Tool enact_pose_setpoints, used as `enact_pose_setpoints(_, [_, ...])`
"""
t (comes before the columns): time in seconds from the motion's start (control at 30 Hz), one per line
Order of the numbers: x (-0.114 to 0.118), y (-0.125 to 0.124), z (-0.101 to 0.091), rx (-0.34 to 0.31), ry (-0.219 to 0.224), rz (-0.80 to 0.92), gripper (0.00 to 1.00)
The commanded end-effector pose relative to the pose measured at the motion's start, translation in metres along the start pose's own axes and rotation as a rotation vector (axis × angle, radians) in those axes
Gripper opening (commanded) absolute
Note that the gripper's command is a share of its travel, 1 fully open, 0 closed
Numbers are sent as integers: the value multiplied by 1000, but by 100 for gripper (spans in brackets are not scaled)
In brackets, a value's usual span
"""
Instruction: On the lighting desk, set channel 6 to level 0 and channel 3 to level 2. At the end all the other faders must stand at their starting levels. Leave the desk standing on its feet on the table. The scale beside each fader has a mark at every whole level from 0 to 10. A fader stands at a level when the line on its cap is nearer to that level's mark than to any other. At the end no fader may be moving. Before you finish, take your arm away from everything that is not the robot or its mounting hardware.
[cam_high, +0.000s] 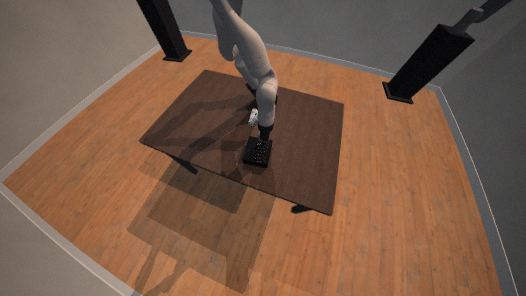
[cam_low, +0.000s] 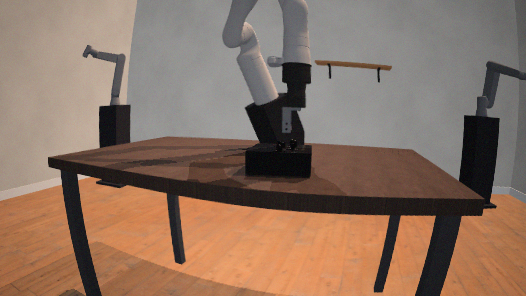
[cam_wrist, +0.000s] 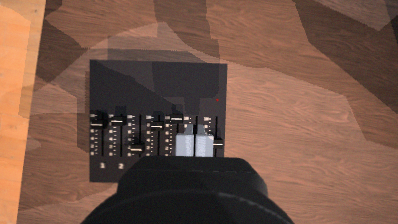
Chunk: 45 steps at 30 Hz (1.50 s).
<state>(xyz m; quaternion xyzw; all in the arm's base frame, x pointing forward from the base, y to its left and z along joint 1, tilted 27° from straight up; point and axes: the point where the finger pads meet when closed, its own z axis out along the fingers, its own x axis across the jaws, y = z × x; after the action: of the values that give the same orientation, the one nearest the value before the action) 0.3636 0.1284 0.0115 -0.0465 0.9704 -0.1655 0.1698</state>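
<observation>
The black lighting desk stands flat on the brown table. In the wrist view its faders run in a row along the near half. The caps of the first two and the fifth sit high, the fourth a little lower, the third low, and the rightmost low. My gripper is shut, and its tips rest low over the slot left of the rightmost fader. They hide that slot's cap.
The table's left edge lies close to the desk, with orange floor beyond it. Two black pedestals with other arms stand at the room's back. A wooden shelf hangs on the far wall.
</observation>
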Motion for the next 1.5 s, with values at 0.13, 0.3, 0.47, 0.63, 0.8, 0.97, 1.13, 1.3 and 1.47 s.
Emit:
enact_pose_setpoints(0.13, [1, 0, 5, 2, 1, -2, 0])
enact_pose_setpoints(0.3, [1, 0, 8, 2, 1, -2, 0])
enact_pose_setpoints(0.47, [1, 0, 11, 2, 1, -2, 0])
enact_pose_setpoints(0.63, [1, 0, 12, 2, 1, -2, 0])
enact_pose_setpoints(0.8, [1, 0, 14, 2, 1, -2, 0])
enact_pose_setpoints(0.97, [1, 0, 15, 2, 1, -2, 0])
enact_pose_setpoints(1.13, [1, 0, 15, 2, 1, -2, 0])
enact_pose_setpoints(1.3, [1, 0, 15, 2, 1, -2, 0])
enact_pose_setpoints(1.47, [1, 0, 15, 2, 1, -2, 0])
